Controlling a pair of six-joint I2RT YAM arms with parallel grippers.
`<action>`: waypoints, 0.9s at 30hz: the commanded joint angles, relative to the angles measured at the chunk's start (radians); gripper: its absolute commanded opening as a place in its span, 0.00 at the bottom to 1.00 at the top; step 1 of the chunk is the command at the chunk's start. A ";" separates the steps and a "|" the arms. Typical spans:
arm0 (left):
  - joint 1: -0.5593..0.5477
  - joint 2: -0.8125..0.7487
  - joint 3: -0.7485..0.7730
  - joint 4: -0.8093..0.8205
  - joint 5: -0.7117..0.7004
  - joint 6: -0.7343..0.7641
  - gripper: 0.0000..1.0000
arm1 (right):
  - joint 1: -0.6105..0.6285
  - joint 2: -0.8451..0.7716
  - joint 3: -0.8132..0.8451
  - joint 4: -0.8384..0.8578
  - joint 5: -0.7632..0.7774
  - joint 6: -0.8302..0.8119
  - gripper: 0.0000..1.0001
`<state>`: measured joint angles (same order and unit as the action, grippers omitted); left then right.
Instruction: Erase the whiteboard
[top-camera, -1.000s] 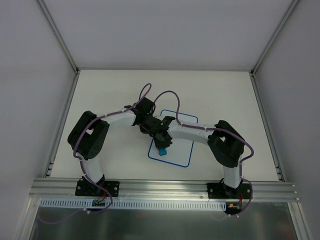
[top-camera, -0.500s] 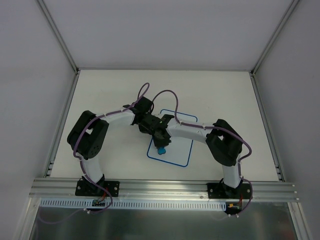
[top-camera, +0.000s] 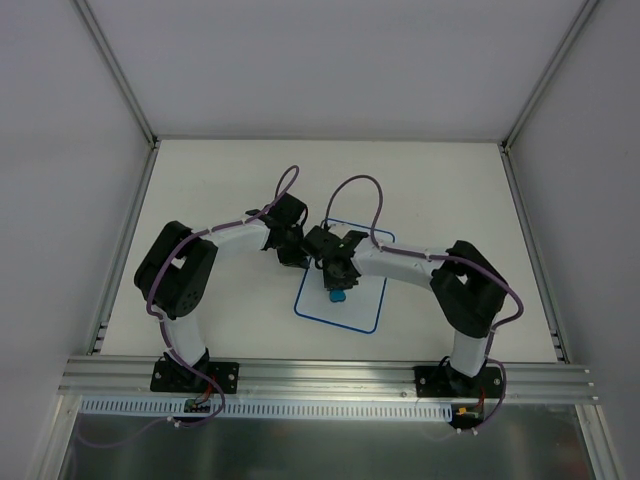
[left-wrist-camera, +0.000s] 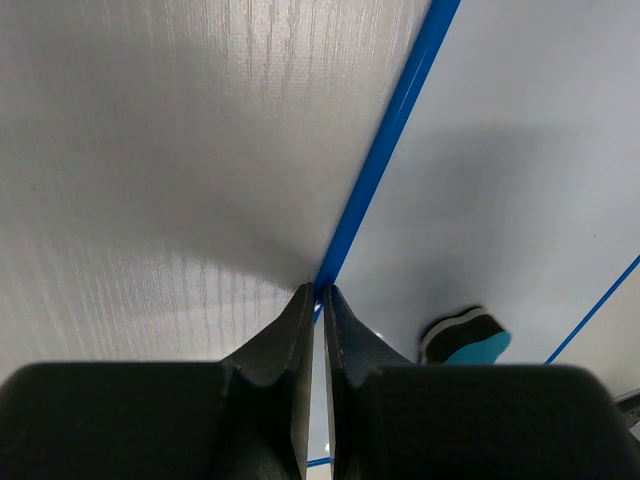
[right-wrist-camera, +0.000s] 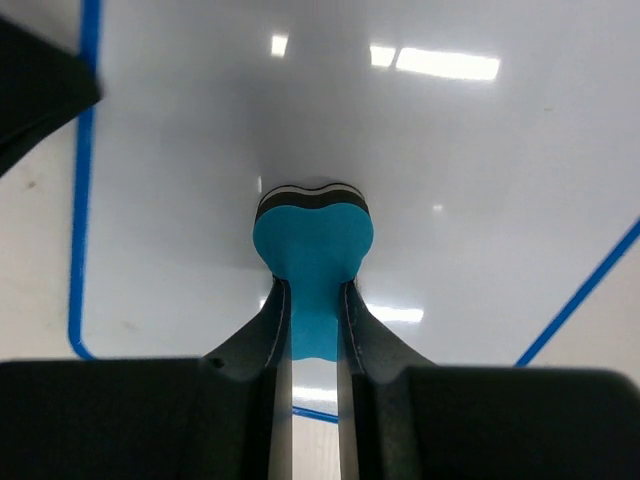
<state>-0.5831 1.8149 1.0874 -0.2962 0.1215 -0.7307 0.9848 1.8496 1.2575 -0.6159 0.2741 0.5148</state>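
Note:
The whiteboard (top-camera: 347, 314) lies flat on the table in front of both arms, white with a thin blue border, and I see no marks on the parts that show. My left gripper (top-camera: 298, 262) is shut on the board's left blue border (left-wrist-camera: 385, 140), its tips pinching the edge. My right gripper (top-camera: 337, 283) is shut on a small blue eraser (right-wrist-camera: 313, 238), pinching it at its waist. The eraser's dark felt face rests on the whiteboard surface (right-wrist-camera: 470, 150) near the middle. The eraser (left-wrist-camera: 466, 337) also shows in the left wrist view, off to the right.
The cream table (top-camera: 220, 180) is walled in by white panels on three sides. An aluminium rail (top-camera: 320, 376) runs along the near edge, where both arm bases are bolted. Purple cables loop above both wrists.
My right arm has swung to the right, carrying the eraser across the board to the right and slightly farther away. The left gripper has stayed on the board's left edge.

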 joint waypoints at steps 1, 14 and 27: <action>-0.006 -0.002 -0.034 -0.075 -0.040 -0.007 0.00 | -0.046 -0.059 -0.050 -0.027 0.105 0.082 0.00; -0.007 -0.008 -0.034 -0.075 -0.039 -0.009 0.00 | -0.020 0.072 0.092 -0.062 -0.003 0.024 0.00; -0.006 -0.008 -0.034 -0.075 -0.043 -0.016 0.00 | 0.046 0.073 0.095 -0.001 -0.102 0.056 0.00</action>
<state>-0.5827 1.8103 1.0828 -0.2955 0.1211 -0.7425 1.0157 1.9255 1.3628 -0.6411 0.2169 0.5484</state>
